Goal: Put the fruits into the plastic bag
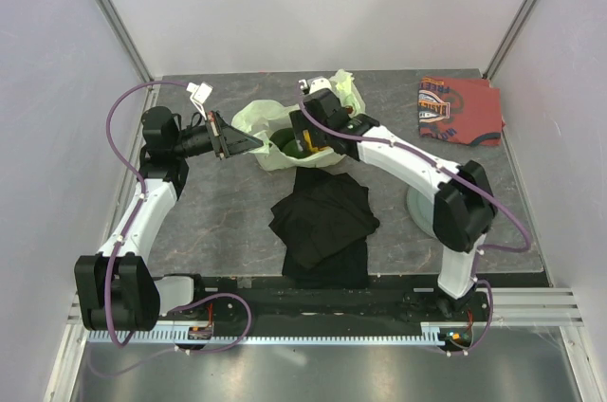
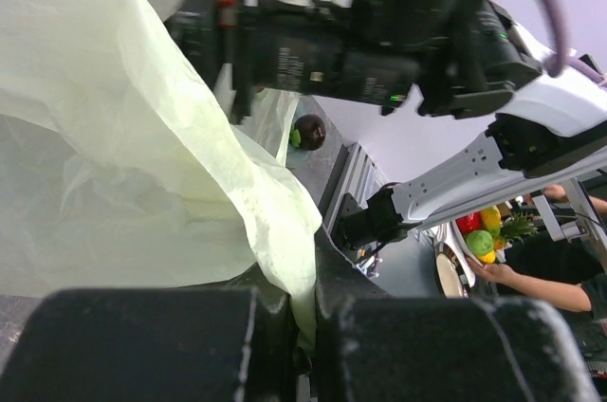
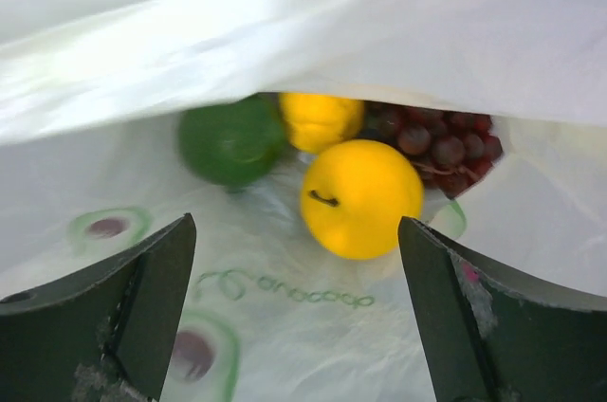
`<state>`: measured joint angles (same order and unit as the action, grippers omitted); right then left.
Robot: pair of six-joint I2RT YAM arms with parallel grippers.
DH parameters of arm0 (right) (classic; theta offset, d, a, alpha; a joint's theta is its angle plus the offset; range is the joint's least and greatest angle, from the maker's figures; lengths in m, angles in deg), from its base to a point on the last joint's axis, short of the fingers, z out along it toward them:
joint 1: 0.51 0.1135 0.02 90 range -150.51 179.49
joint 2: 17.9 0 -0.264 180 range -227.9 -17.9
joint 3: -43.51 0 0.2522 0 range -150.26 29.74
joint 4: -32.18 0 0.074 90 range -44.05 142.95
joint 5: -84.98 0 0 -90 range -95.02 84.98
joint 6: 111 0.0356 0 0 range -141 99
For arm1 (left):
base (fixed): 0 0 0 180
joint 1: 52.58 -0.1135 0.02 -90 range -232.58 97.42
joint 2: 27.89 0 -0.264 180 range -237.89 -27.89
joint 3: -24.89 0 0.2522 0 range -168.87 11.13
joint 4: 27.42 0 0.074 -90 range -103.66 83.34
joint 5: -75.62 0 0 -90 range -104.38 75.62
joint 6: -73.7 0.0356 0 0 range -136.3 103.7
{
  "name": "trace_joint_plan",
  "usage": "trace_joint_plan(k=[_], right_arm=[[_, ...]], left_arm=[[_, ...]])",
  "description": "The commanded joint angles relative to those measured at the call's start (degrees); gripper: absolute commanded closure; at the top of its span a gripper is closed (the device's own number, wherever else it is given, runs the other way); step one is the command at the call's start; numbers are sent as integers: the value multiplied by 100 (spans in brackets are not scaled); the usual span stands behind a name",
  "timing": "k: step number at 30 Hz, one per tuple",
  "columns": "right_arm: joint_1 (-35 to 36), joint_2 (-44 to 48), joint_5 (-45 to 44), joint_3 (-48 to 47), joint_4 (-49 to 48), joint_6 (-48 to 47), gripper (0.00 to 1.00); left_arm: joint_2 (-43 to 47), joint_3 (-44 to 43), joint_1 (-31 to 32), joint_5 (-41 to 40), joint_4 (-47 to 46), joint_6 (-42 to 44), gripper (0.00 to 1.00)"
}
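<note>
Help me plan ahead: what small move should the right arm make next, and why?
Probably draw the right fingers out of the plastic bag: they stand open over the yellow fruit, which lies inside with a green fruit and grape bunch; the left fingers pinch the bag's edge.

Grips the left edge of the plastic bag (image 1: 261,118) with the left gripper (image 1: 228,144), dips the right gripper (image 1: 308,144) into its open mouth, beside a folded black cloth (image 1: 322,217) on the desk (image 1: 218,222), a red-orange patterned cloth (image 1: 460,110) well apart at the far right.
</note>
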<state>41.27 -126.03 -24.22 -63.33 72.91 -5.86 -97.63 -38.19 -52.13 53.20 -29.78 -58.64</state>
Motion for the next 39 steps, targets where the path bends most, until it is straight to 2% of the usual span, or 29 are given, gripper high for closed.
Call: trace_joint_plan(k=[1,12,17,20,21,27,32,35,39], right_arm=[[295,1055,820,456,-1269,-406,6],[428,3025,2042,2179,-3345,-775,7],[401,3825,1825,2645,-3628,-837,6],[182,4124,982,2751,-3330,-741,6],[-36,4299,449,2812,-3207,-644,5],[-1258,5143,-812,3707,-2741,384,2],[-1637,5487,-2103,4280,-2336,832,2],[-2032,5348,-2193,4395,-1678,1508,2],[-2585,4724,-2018,4229,-424,2291,2]], left_arm=[[21,-183,-1,11,-84,104,98],[13,-183,-1,19,-84,104,98],[21,-183,-1,10,-84,104,98],[21,-183,-1,2,-84,104,98],[30,-183,-1,19,-84,104,99],[21,-174,-1,2,-84,104,98],[21,-183,-1,2,-84,104,98],[21,-183,-1,2,-84,104,99],[13,-174,-1,2,-84,104,98]])
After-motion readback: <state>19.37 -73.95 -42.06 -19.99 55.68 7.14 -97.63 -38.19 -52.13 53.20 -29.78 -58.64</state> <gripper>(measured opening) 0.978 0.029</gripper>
